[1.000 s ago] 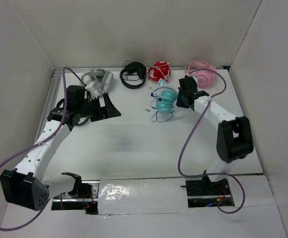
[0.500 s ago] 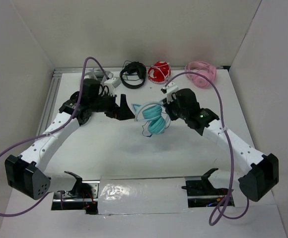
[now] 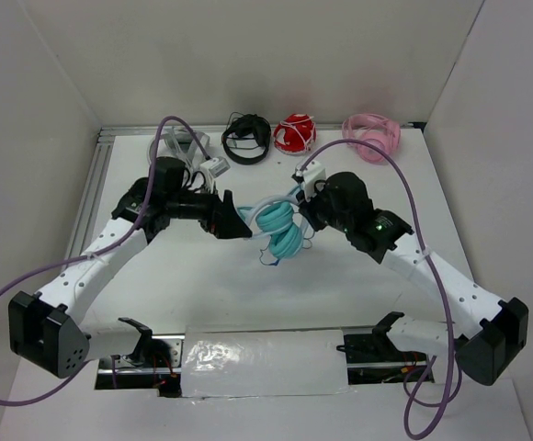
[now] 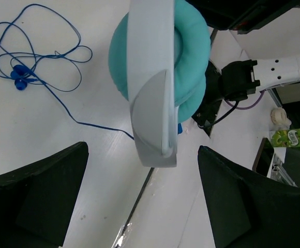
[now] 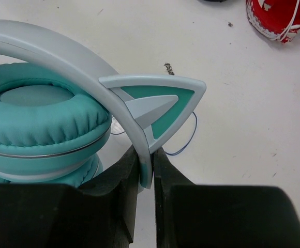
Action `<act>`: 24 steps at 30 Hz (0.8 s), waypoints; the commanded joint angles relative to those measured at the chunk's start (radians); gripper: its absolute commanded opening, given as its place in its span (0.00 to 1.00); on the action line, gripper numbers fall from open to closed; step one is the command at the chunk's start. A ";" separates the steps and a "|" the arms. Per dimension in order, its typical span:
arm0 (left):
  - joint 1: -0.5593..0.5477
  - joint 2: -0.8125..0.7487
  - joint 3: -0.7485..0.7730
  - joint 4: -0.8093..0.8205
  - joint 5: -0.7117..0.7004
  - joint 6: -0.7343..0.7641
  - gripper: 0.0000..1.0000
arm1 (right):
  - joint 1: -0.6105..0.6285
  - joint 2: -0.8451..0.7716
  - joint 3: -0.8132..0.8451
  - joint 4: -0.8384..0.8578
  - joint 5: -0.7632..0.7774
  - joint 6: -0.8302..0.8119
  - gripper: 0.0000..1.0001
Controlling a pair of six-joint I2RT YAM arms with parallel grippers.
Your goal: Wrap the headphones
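— Where are the headphones (image 3: pixel 280 230)?

— Over the middle of the tabletop (image 3: pixel 248 299), between the two arms. The black set (image 3: pixel 246 138), red set (image 3: pixel 295 134) and pink set (image 3: pixel 371 136) lie along the back edge, well apart from them.

— Who has hold of them?

— The right claw (image 5: pixel 146 157). Its wrist view shows both fingers (image 5: pixel 114 206) pressed onto the pale headband (image 5: pixel 46 46), pinching it just below one cat ear (image 5: pixel 160 103). The two teal cups (image 5: pixel 41 119) sit stacked, one on the other, to the left of that grip.

— And the left claw (image 4: pixel 143 150)?

— Spread wide and gripping nothing. In its wrist view the dark fingers (image 4: pixel 36 196) stand apart, one on each side of the frame. The headband hangs in the gap between them, touching neither.

— Do the cups rest on the tabletop?

— No. From above they sit level with both claws, clear of the tabletop.

— Where is the cable (image 4: pixel 36 51)?

— It lies loose on the tabletop in several thin blue loops, with a small blue lump where the strands cross. One strand runs from the loops back towards the lower cup. From above, only a little of it shows, just in front of the headphones.

— Anything else near?

— The red set sits at the top right corner of the right wrist view, clear of the claw.
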State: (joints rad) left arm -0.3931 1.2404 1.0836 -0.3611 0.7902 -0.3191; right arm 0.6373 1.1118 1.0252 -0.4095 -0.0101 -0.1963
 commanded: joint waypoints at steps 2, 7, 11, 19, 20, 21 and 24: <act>-0.004 -0.016 -0.004 0.086 0.061 -0.029 0.98 | 0.033 0.011 0.036 0.127 0.042 0.075 0.00; -0.006 -0.002 0.001 0.096 0.043 -0.049 0.80 | 0.047 0.037 0.047 0.152 0.044 0.115 0.00; -0.009 0.008 0.019 0.082 0.044 -0.043 0.66 | 0.056 0.052 0.056 0.163 0.059 0.133 0.00; -0.033 0.033 0.033 0.053 0.006 -0.046 0.55 | 0.070 0.049 0.067 0.181 0.067 0.133 0.00; -0.033 0.028 0.030 0.057 0.004 -0.048 0.50 | 0.070 0.048 0.067 0.181 0.070 0.136 0.00; -0.033 0.024 0.029 0.062 0.000 -0.052 0.43 | 0.070 0.048 0.067 0.181 0.071 0.136 0.00; -0.033 0.008 0.035 0.062 -0.025 -0.070 0.07 | 0.068 0.049 0.065 0.178 0.076 0.130 0.00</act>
State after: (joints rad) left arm -0.4152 1.2705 1.0786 -0.3260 0.7578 -0.3786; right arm 0.6971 1.1801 1.0290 -0.3504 0.0528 -0.0937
